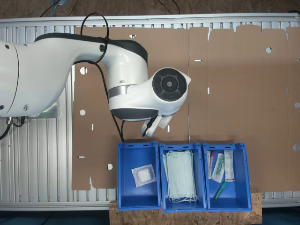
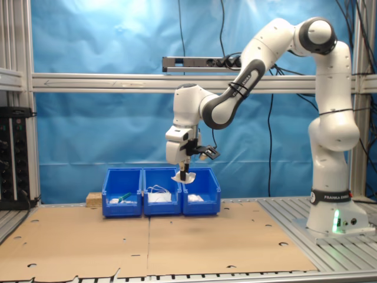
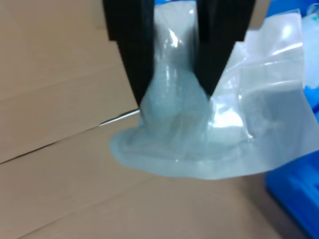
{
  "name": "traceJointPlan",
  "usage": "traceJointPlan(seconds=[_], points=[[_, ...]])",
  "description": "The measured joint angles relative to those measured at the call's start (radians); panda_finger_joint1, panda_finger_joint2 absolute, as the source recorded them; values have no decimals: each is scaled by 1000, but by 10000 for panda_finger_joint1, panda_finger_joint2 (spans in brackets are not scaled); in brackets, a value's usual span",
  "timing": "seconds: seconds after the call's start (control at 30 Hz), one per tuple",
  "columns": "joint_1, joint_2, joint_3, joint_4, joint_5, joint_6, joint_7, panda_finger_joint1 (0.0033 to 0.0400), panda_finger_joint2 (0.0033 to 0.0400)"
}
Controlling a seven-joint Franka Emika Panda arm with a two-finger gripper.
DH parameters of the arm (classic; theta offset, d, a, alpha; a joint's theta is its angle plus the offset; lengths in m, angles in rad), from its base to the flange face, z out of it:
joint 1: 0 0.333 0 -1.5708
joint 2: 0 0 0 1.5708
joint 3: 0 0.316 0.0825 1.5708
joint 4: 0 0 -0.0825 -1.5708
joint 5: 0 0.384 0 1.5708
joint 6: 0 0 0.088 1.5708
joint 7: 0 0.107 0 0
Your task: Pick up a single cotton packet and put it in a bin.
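Observation:
My gripper is shut on a cotton packet, a clear plastic sleeve with a white pad that hangs crumpled below the black fingers. In the second exterior view the gripper holds the packet in the air just above the front rims of the blue bins. The bin at the first exterior view's left holds another cotton packet; this bin is the rightmost one in the second exterior view. From above, the arm's wrist covers most of the gripper.
A middle bin holds pale green masks. A third bin holds syringes and tubes. The bins stand in a row on a wood block at the edge of brown cardboard. The robot base stands on slatted metal.

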State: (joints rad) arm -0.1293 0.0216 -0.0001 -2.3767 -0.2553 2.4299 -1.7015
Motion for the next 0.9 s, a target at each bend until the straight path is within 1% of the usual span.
traceJointPlan(seconds=[0.37,0.7,0.73,0.9], points=[[-31,-20,-131,-12,0,-32,0,56,56],[-46,-20,-260,-13,0,-47,0,56,56],[-48,-20,-281,-12,0,-49,0,56,56],[-55,-20,-319,-1,0,-54,0,56,56]])
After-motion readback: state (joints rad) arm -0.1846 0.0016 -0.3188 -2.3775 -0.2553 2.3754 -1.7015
